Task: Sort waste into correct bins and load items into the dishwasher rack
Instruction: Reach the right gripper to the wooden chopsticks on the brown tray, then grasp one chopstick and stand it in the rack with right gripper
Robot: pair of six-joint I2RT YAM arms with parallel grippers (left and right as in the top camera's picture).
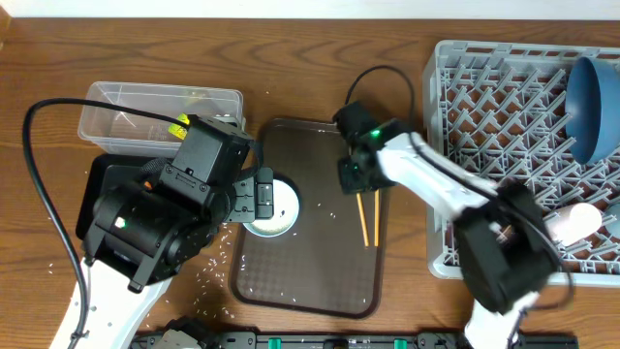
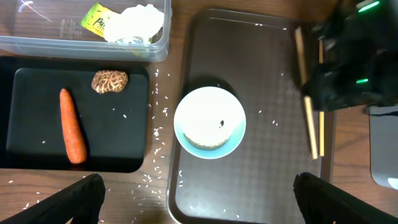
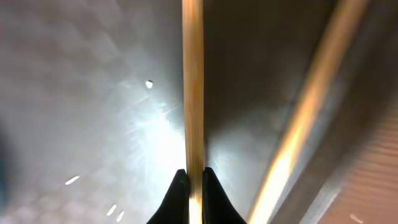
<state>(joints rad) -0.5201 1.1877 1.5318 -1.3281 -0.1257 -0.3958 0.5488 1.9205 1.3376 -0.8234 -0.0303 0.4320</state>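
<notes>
right gripper: fingertips clenched on one thin wooden stick, the held chopstick; nothing else is between them.
held chopstick, place: at the right-hand side of the brown serving tray; whether it has left the tray's surface cannot be told.
held chopstick, long axis: runs straight out ahead of the fingertips in the right wrist view; from overhead it lies roughly near-to-far along the tray, slightly slanted. where along its length the grip falls is not clear.
second chopstick: just beside the held one, on its right, slanting away from it; not gripped.
dishwasher rack: to the robot's right of the right gripper, next to the tray's right edge; a blue dish leans in its far right corner.
relation the coming move turns on: the rack lies sideways from the grip, across the stick's long axis. by judgement, the carry goes rightward, and the stick would best arrive lying across the lattice, since a thin stick set end-on could drop through an opening.
nearer arm: the right arm, which stands between tray and rack; the left arm is well apart from the rack.
left gripper: fingers spread wide, holding nothing, hovering over the white bowl on the tray's left part.
</notes>
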